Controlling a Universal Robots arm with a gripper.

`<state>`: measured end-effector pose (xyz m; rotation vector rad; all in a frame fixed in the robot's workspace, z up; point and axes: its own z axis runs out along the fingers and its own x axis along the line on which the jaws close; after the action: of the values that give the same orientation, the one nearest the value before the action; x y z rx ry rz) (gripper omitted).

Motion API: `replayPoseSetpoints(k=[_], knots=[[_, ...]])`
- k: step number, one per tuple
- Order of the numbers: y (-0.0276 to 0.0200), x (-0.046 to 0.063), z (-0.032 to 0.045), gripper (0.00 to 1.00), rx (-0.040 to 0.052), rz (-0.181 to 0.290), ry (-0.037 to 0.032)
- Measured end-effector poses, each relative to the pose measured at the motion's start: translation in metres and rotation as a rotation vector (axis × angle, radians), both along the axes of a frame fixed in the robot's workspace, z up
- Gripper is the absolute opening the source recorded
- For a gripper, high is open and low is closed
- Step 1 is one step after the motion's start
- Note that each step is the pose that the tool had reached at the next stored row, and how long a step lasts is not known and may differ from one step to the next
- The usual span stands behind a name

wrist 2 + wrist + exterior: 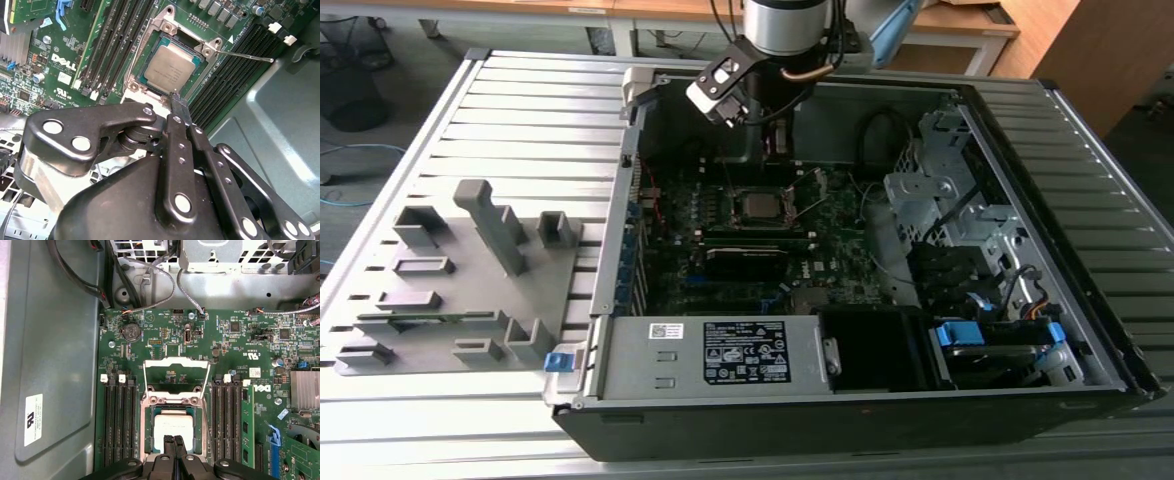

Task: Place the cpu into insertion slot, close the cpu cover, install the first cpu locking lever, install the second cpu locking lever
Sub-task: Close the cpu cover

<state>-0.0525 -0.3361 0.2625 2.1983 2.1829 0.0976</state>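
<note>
1. Exterior view: at the frame's upper middle the black gripper (pixel 775 152) hangs just above the small square silver-tan cpu (pixel 758 206), near centre.
2. In the second wrist view the cpu lies seated in the black, silver-rimmed insertion slot (pixel 141 60); the gripper is clenched on nothing visible, tips at the slot's edge.
3. In the first wrist view the thin silver windowed cpu cover (pixel 175 360) stands open; closing it looks to be the step in hand, calling for a gentle downward push.
</note>
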Motion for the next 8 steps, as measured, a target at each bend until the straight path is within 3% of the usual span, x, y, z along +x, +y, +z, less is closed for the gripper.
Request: replayPoseSetpoints(k=[8], knots=[[0.0,0.0048,0.0001,0.11,-0.0001,0.0,0.0001]])
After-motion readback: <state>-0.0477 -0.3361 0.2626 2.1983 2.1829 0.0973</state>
